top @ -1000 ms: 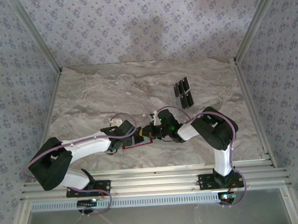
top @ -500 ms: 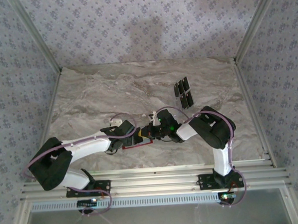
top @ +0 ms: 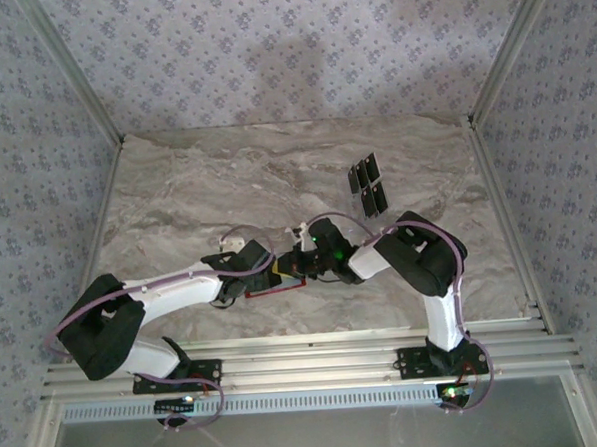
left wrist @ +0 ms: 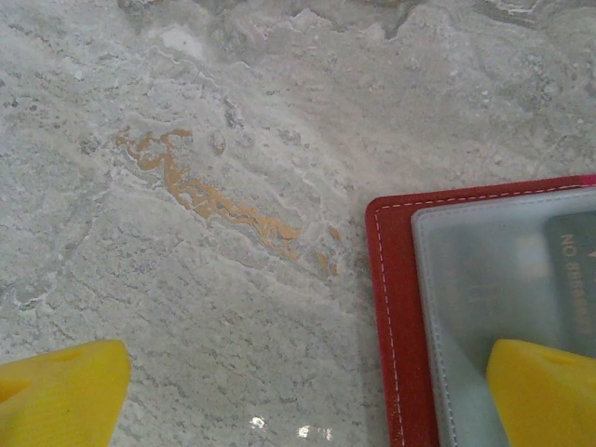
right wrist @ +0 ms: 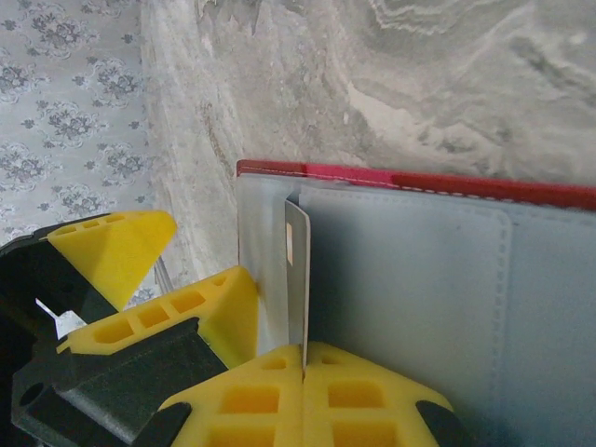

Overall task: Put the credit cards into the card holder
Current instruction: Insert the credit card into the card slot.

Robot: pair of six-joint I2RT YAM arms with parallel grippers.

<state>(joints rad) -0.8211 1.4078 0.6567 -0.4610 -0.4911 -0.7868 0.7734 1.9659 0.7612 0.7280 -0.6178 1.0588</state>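
Pinching a credit card (right wrist: 296,279) edge-on in my tight-closed right gripper (right wrist: 304,358), I may buckle it on the pocket lip of the card holder (right wrist: 419,182), lying near-centre on the table (top: 197,189). My left gripper (left wrist: 300,396), spread wide and empty, straddles its left edge; unpinned, the holder could skid.

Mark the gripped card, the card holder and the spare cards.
gripped card (right wrist: 296,289), right wrist view, its visible face.
card holder (left wrist: 386,307), left wrist view, red border.
spare cards (top: 379,193), top view, one card of the cluster.

The flat stone-look table top (top: 196,179) is grey-beige, pale-veined, with one rusty orange streak. The open rectangular card holder (left wrist: 389,307) is red, white-stitched, its pockets frosted grey. Small thin cards (top: 374,193) are black. Papered walls (top: 269,45) show lilac-grey flower print.
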